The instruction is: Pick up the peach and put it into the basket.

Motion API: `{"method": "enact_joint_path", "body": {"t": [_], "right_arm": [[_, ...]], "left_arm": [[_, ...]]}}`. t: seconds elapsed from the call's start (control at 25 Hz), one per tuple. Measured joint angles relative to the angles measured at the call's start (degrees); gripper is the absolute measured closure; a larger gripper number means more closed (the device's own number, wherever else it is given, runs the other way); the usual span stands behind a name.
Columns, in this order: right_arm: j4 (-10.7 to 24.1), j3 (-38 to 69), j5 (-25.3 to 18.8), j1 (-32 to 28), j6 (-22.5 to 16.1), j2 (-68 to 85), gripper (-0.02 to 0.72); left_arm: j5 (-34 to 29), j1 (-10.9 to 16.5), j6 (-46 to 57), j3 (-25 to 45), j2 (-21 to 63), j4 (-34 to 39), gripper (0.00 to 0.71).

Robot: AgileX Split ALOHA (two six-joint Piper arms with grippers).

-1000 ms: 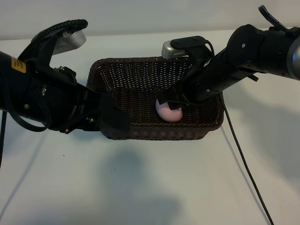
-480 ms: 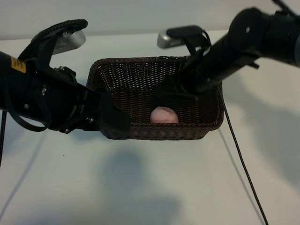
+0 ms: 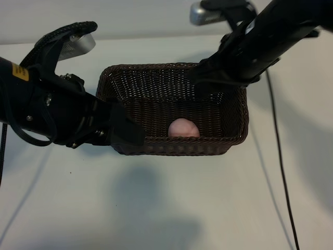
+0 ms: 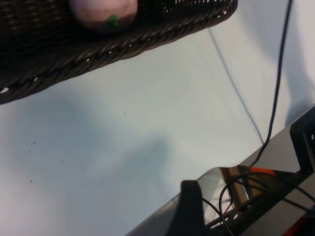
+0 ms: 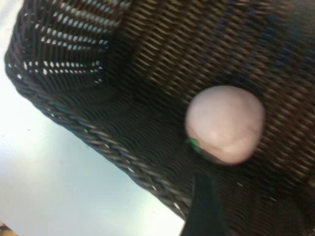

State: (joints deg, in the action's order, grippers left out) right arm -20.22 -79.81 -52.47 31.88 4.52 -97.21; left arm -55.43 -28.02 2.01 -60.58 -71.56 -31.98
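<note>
Fingers of the right arm [image 3: 208, 83] stand apart and empty, now lifted to the upper right of the frame. Peach [image 3: 183, 128] lies released inside the basket [image 3: 156, 86]: task looks complete. Left fingers [image 3: 125, 127] apart, idle beside the basket.

peach [image 3: 183, 128] lower half hidden behind basket [image 3: 171, 146] front wall, left wrist view crops both

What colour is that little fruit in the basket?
Pale pink, with a tiny green speck; the peach shows best in the right wrist view.

Pale pink peach [image 3: 183, 128] rests inside dark woven basket [image 3: 234, 140], near its front wall.
</note>
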Motion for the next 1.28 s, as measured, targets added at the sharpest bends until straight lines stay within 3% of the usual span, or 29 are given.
{"method": "enact_joint_path", "body": {"t": [0.2,0.92,1.08,1.28], "right_arm": [[3.7,-0.1,-3.2,0.0,-3.0,5.7,0.188],[5.6,-0.1,-14.0,0.0,-5.6,13.1,0.187],[6.5,2.7,-14.2,0.0,-6.9,16.8,0.187],[6.5,10.6,-10.9,0.0,-8.6,22.3,0.187]], "left_arm": [[0.0,0.0,0.0,0.0,0.0,0.0,0.12],[0.0,0.0,0.0,0.0,0.0,0.0,0.12],[0.0,0.0,0.0,0.0,0.0,0.0,0.12],[0.0,0.0,0.0,0.0,0.0,0.0,0.12]]}}
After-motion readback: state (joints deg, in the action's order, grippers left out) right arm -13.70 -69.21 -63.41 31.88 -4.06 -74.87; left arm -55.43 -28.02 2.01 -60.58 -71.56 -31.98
